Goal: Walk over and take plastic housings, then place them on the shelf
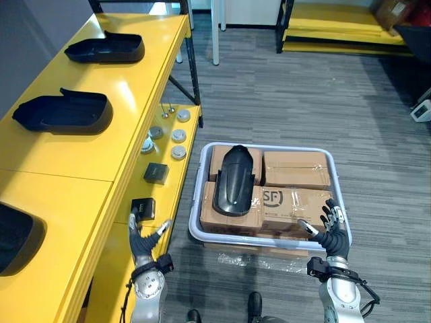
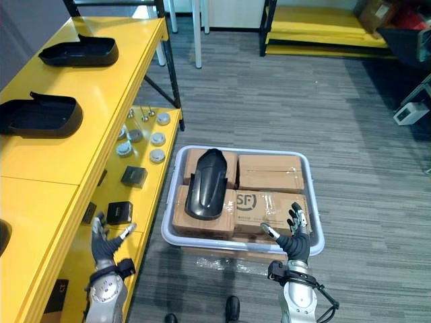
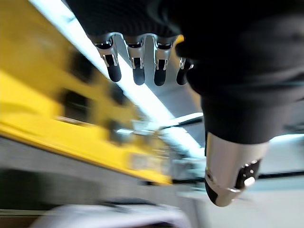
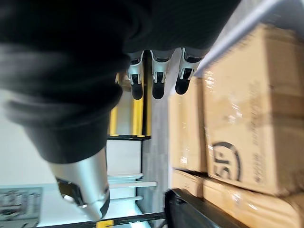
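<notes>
A black plastic housing lies on cardboard boxes inside a white bin on the floor. Other black housings rest on the yellow shelf's top at the left. My left hand hangs open beside the shelf's lower level, holding nothing. My right hand is open over the bin's near right corner, its fingers straight and apart from the boxes. The housing's edge shows in the right wrist view.
Small round metal parts and dark blocks lie on the shelf's lower level. Part of another black housing sits at the shelf's near left. More yellow shelving stands at the back right, across grey floor.
</notes>
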Robot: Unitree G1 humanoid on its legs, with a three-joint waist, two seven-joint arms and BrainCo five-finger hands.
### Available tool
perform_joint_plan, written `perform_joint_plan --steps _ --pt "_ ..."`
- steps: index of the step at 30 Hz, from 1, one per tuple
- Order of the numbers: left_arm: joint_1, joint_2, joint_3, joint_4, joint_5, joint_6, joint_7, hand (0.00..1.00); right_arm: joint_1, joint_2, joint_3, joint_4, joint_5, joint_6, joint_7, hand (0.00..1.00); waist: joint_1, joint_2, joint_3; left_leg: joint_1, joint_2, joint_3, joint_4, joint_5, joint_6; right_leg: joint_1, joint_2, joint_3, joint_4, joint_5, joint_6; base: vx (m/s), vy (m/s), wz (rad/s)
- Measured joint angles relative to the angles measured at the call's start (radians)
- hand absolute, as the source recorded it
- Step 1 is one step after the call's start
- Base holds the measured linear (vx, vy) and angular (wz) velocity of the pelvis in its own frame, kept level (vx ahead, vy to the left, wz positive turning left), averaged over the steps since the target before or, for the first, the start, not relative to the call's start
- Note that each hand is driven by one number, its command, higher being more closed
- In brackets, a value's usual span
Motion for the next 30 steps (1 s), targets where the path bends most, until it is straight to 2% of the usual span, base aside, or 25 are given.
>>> perform_joint_plan --steps 4,8,12,15,20,27,30 --pt "-0.022 0.045 -0.047 0.152 -0.002 0.013 -0.035 0.0 -0.177 -0.002 0.0 0.128 0.0 0.024 -0.062 0.0 0.006 0.001 0.041 -0.03 -0.026 -0.019 0.003 0.011 0.015 -0.004 -0.023 -0.02 -0.026 0.026 0.011 -0.05 0.067 0.18" --pt "-0.078 0.06 -0.1 0.273 -0.012 0.02 -0.058 0.0 -0.428 -0.027 -0.002 0.292 0.0 0.058 -0.129 0.0 0.048 0.002 0.109 -0.073 -0.029 -0.029 0.038 0.013 0.017 -0.027 -0.032 -0.022 -0.023 0.042 0.011 -0.1 0.013 0.08" --pt "-0.114 0.066 -0.113 0.363 -0.051 0.023 -0.074 0.0 -0.675 -0.056 -0.033 0.426 -0.001 0.081 -0.192 0.0 0.067 0.001 0.188 -0.11 -0.027 -0.052 0.078 0.012 0.018 -0.042 -0.033 -0.032 -0.013 0.053 0.009 -0.1 -0.009 0.11" --pt "-0.145 0.08 -0.115 0.449 -0.082 0.023 -0.075 0.0 -0.837 -0.104 -0.069 0.551 -0.001 0.103 -0.237 0.0 0.094 0.001 0.205 -0.177 -0.022 -0.07 0.12 0.005 0.025 -0.096 -0.033 -0.039 0.014 0.056 0.009 -0.11 0.002 0.09" --pt "-0.174 0.098 -0.124 0.514 -0.122 0.021 -0.073 0.0 -1.001 -0.161 -0.11 0.761 -0.002 0.139 -0.278 0.0 0.121 0.005 0.22 -0.249 -0.016 -0.103 0.186 -0.013 0.033 -0.125 -0.029 -0.058 0.015 0.073 0.006 -0.08 0.013 0.11" --pt "-0.208 0.117 -0.121 0.548 -0.14 0.013 -0.062 0.0 -1.084 -0.202 -0.116 0.892 -0.004 0.174 -0.3 0.0 0.133 0.013 0.234 -0.324 -0.007 -0.113 0.269 -0.042 0.049 -0.161 -0.024 -0.057 0.015 0.096 0.013 -0.07 0.058 0.0" --pt "-0.232 0.127 -0.125 0.571 -0.15 0.013 -0.06 0.0 -1.141 -0.256 -0.116 1.002 -0.006 0.177 -0.294 0.0 0.133 0.025 0.244 -0.367 -0.007 -0.135 0.299 -0.045 0.052 -0.178 -0.022 -0.075 0.015 0.103 0.014 -0.05 0.049 0.12"
